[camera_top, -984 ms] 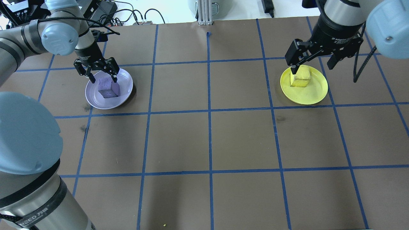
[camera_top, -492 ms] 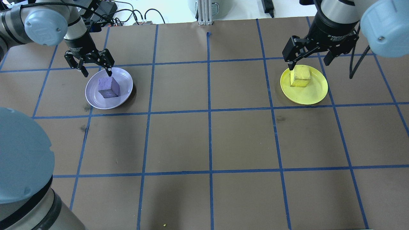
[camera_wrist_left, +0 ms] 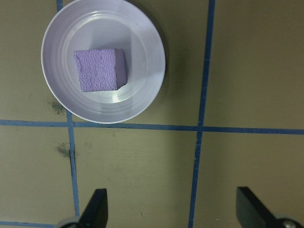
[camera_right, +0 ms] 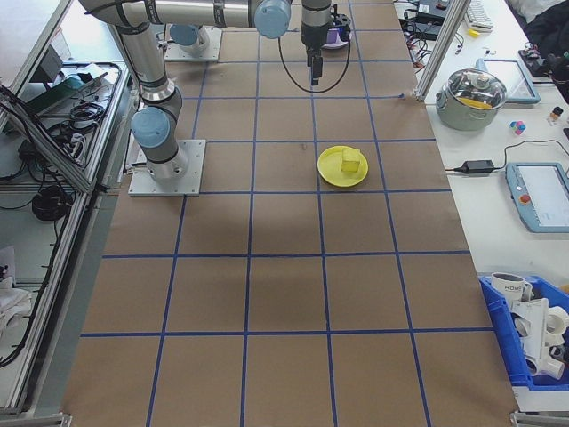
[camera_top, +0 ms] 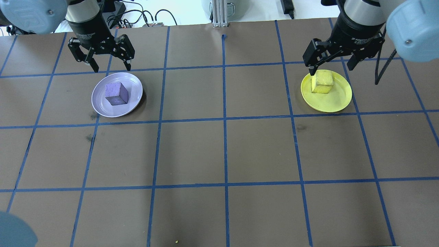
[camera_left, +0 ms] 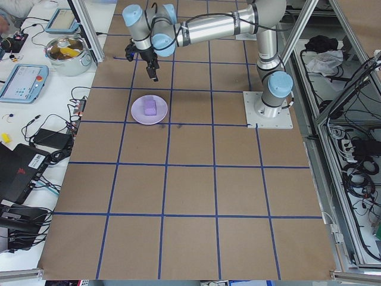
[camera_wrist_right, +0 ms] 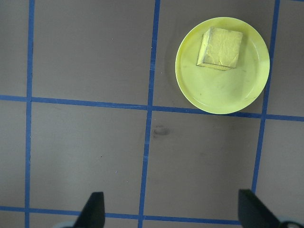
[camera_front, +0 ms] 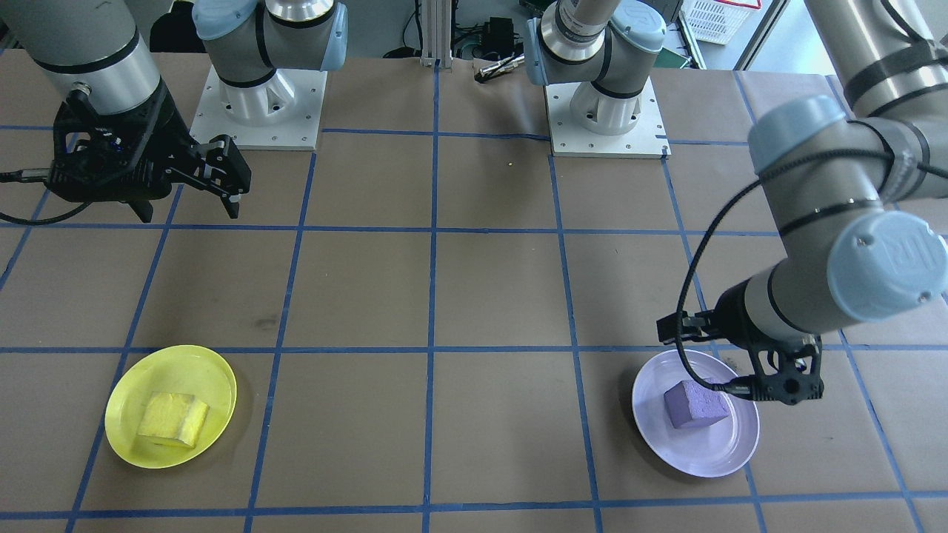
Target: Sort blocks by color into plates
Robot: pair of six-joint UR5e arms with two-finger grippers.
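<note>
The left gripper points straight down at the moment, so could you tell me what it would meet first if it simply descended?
Probably the bare brown table. The left gripper is open, and the lavender plate with the purple block lies ahead of its fingertips, not between them, though depth is uncertain.

Evenly and brightly lit from overhead, with only soft, faint shadows on the matte brown paper-covered table (camera_top: 223, 147). Slight white glare on the glossy rim of the pale lavender round plastic plate (camera_front: 729, 451). Cool bluish cast in overhead and front views, warmer yellow-green in the left wrist view. Sharp focus throughout; blurred fingertips (camera_wrist_left: 97, 209) at wrist-view bottom edges.
</note>
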